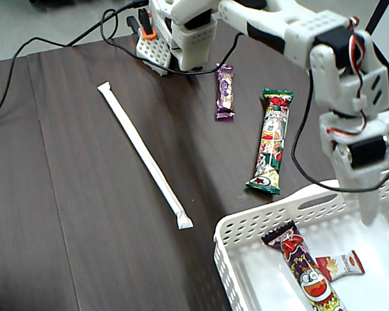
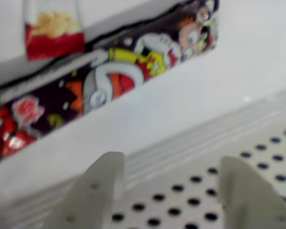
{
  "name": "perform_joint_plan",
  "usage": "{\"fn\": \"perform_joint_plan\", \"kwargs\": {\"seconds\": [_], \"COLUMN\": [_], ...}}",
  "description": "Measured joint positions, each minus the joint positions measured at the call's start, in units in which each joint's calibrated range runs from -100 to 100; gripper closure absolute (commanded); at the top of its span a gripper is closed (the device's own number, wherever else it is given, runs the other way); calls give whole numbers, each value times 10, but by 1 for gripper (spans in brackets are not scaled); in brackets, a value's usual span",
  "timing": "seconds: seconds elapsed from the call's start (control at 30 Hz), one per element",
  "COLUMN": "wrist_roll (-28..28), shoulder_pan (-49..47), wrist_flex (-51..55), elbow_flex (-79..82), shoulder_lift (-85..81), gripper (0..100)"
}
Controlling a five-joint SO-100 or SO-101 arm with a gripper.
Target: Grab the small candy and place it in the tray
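Note:
The small candy (image 1: 340, 264), cream-yellow with red ends, lies flat inside the white perforated tray (image 1: 259, 223) at the lower right of the fixed view, beside a dark cartoon snack bar (image 1: 305, 269). My gripper (image 1: 369, 217) hangs over the tray's right part, up and to the right of the candy and apart from it. In the wrist view my gripper (image 2: 169, 171) is open and empty, with both pale fingers (image 2: 93, 191) over the tray's holed white surface (image 2: 257, 162). The candy's red end (image 2: 52, 28) shows at top left, next to the cartoon bar (image 2: 109, 81).
On the dark wooden table lie a long white paper-wrapped straw (image 1: 144, 154), a small purple wrapped candy (image 1: 225, 91) and a green-ended cartoon snack bar (image 1: 273, 140). The arm's base (image 1: 181, 32) and black cables (image 1: 65, 42) sit at the back edge.

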Motion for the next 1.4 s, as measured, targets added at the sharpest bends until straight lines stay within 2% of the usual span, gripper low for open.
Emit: {"fn": "perform_joint_plan", "kwargs": {"seconds": [0.13,0.3,0.6,0.87,1.1,1.4], "wrist_roll": [12,44,51,48,79,118], "shoulder_pan": [15,25,52,110,171,198], "wrist_flex": [98,217,255,262,223,101], "elbow_flex": [-5,-8,35,321,639,902], "shoulder_lift": [-42,-75,-88,-156,-376,-681], "gripper": [85,85,85,85,85,85]}}
